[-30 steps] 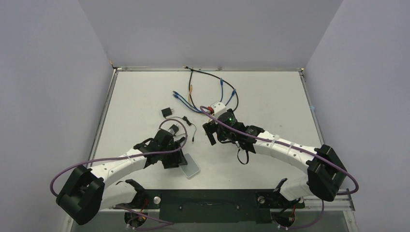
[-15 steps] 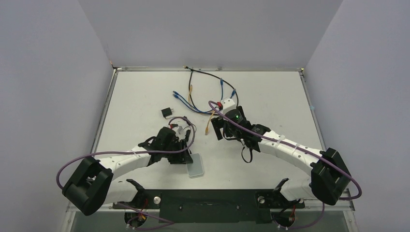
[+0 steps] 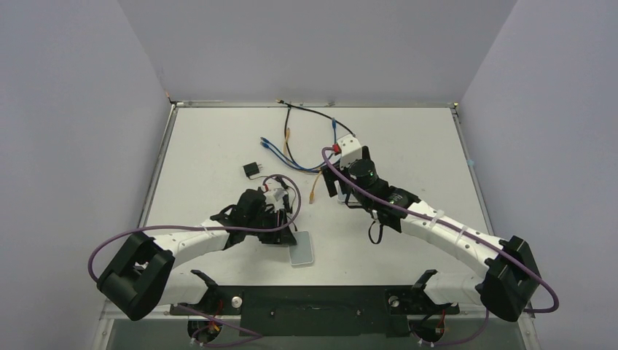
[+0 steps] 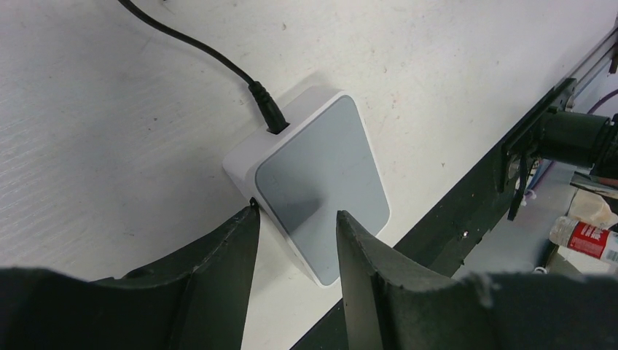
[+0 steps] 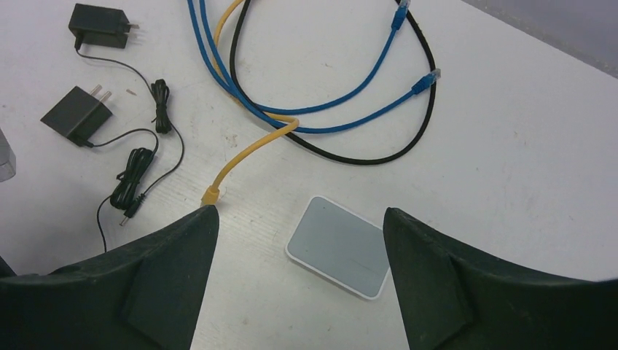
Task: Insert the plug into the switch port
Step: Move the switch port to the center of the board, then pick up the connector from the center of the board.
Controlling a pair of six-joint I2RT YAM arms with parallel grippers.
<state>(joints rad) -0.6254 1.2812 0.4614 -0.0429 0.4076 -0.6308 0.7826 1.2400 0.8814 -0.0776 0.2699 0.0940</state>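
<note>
A flat white box with a grey face (image 4: pixel 321 182) lies near the table's front edge (image 3: pixel 301 249). A black plug (image 4: pixel 268 115) on a black cord sits in the socket on its narrow edge. My left gripper (image 4: pixel 297 211) (image 3: pixel 283 226) hovers low at the box's far left corner. Its jaws stand apart with one fingertip against the box's side and the other over the grey face. My right gripper (image 5: pixel 300 211) (image 3: pixel 339 191) hangs wide open and empty above a second white box (image 5: pixel 339 246), which the arm hides from above. A loose yellow plug (image 5: pixel 210 194) (image 3: pixel 314 195) lies beside its left finger.
Blue cables (image 5: pixel 342 95) (image 3: pixel 280 149) and a black cable loop lie behind the right gripper. Two black adapters (image 5: pixel 80 113) (image 5: pixel 100 24) with thin cords lie at the left; one shows from above (image 3: pixel 253 169). The black base rail (image 4: pixel 466 211) borders the near table edge.
The left gripper slid right and the box moved and turned with it; its jaws narrowed. The right arm swung back and to the right, its jaws closing slightly.
</note>
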